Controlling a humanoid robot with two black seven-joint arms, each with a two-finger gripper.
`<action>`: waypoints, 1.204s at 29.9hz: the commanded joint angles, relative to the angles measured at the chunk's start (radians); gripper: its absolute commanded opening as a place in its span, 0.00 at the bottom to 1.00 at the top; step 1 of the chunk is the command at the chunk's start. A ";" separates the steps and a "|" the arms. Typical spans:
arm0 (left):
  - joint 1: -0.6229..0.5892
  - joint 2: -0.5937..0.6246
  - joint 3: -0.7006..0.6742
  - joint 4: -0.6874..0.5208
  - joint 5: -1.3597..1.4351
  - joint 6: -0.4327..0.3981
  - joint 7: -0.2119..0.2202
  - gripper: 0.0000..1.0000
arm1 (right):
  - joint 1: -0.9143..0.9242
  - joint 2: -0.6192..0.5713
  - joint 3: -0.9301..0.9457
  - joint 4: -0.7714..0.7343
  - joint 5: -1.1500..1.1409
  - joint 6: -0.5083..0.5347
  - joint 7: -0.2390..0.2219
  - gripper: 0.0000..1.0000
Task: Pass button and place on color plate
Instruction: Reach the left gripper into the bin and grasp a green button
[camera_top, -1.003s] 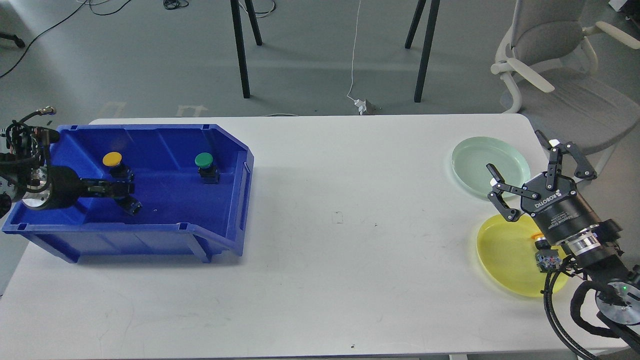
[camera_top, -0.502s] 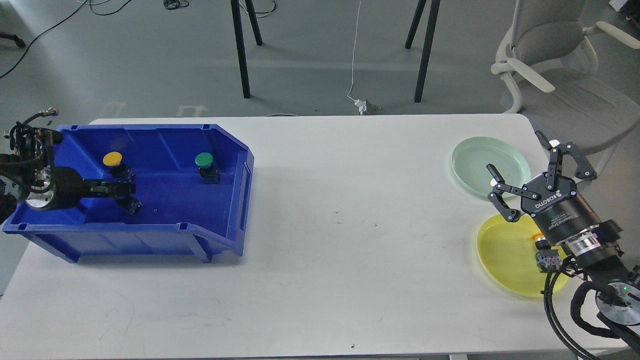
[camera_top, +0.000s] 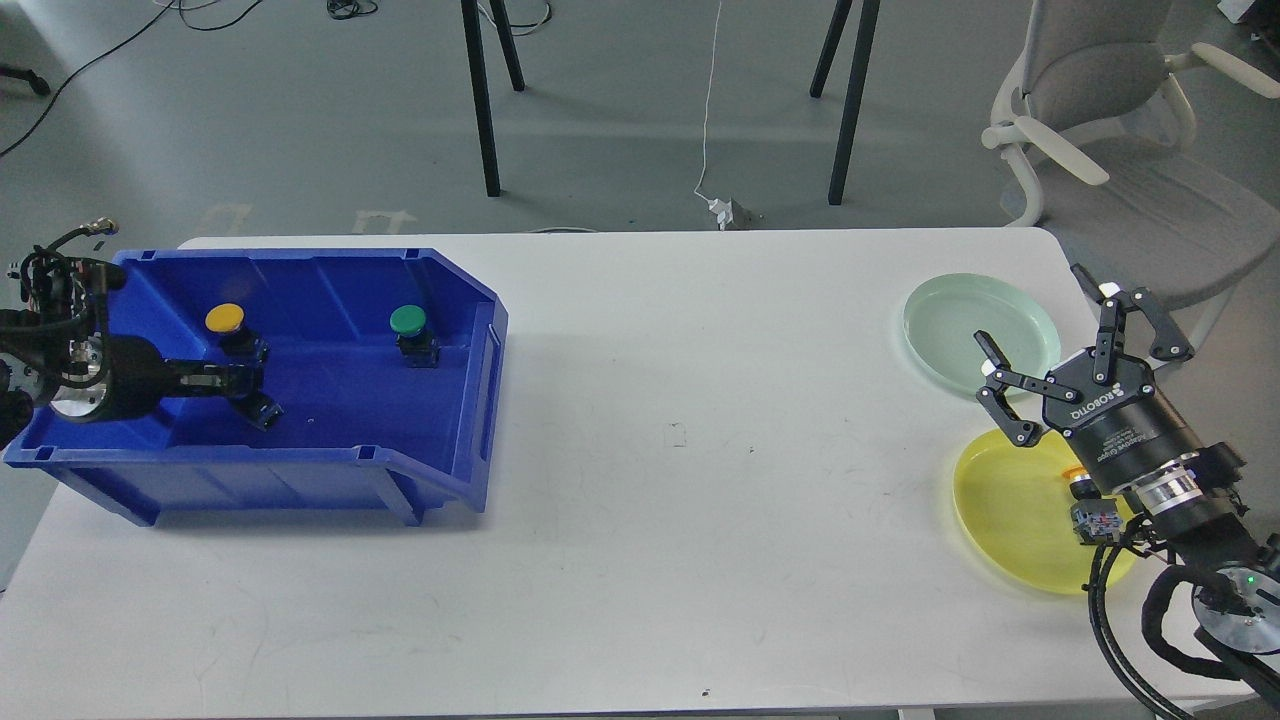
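A yellow button and a green button, each on a black base, stand in the blue bin at the left. My left gripper is partly closed inside the bin. Its upper finger is at the yellow button's black base and the base of another button, in my gripper, is in front of it; whether they touch is unclear. At the right lie a pale green plate and a yellow plate. My right gripper is open and empty, held over the near edge of the green plate.
The white table spans the view between bin and plates. Its right edge is close to both plates. Behind the table are black stand legs, a cable on the floor and a grey office chair.
My left arm has barely moved but its gripper has closed partway, its fingers still by the yellow button. My right gripper has barely shifted. The buttons and plates have not moved.
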 joint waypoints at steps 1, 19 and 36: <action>0.002 0.002 -0.001 0.000 0.000 0.001 0.000 0.24 | -0.005 0.000 0.001 0.000 0.000 0.000 0.000 0.96; -0.046 0.066 -0.014 -0.098 -0.008 -0.006 0.000 0.16 | -0.005 0.002 0.007 -0.003 0.000 0.000 0.000 0.96; -0.259 0.353 -0.229 -0.606 -0.641 -0.006 0.000 0.15 | 0.018 -0.020 0.007 0.000 -0.002 0.000 0.000 0.96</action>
